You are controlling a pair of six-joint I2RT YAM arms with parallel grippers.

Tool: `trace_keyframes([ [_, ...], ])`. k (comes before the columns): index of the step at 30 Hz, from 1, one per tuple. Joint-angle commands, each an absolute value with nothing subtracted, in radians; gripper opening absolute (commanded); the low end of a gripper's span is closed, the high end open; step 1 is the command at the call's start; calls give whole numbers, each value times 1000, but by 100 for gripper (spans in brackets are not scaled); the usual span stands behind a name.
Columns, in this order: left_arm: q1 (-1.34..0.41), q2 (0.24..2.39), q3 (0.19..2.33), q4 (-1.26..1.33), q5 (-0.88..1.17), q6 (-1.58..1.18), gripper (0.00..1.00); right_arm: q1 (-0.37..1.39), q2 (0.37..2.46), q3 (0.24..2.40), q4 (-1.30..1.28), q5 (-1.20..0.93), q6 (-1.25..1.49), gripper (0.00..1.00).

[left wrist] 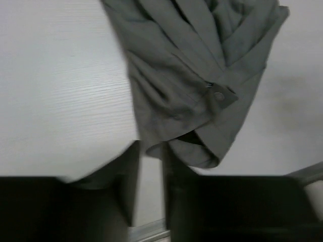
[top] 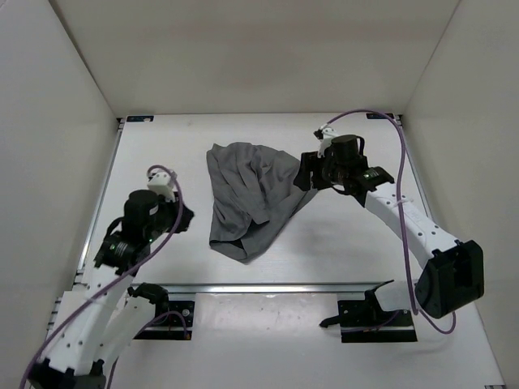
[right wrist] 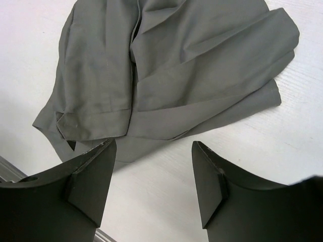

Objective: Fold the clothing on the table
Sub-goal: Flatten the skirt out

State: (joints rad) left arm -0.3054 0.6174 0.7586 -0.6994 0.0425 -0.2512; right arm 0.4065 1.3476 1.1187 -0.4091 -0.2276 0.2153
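The step in hand looks like the approach for a first grasp, as no neat fold is made yet. The clothing [top: 247, 194] lies crumpled on the worktop [top: 340, 243] between the 2 tools. The right tool [right wrist: 151, 143] is spread wide and empty, with the cloth's edge just ahead of its tips. The left tool [left wrist: 150, 151] is narrowed to a slit and grips nothing, with the hem just beyond it. Next, each tool likely needs to come down onto an edge and pinch it.

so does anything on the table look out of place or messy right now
Only the clothing: it lies bunched and skewed near the middle of the table, its layers creased and overlapping, and the end nearest the arms is curled over on itself rather than flat. No damage or spill shows.
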Motion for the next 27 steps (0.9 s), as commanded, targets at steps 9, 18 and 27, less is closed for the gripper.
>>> trace_keyframes([
  [9, -442, 1044, 796, -356, 216, -728, 65, 356, 1235, 991, -270, -334, 271, 59],
  [18, -503, 1319, 874, -282, 262, -860, 63, 342, 1209, 937, -210, -400, 296, 59],
  [27, -572, 1512, 962, -252, 258, -902, 69, 322, 1172, 920, -189, -423, 284, 60],
])
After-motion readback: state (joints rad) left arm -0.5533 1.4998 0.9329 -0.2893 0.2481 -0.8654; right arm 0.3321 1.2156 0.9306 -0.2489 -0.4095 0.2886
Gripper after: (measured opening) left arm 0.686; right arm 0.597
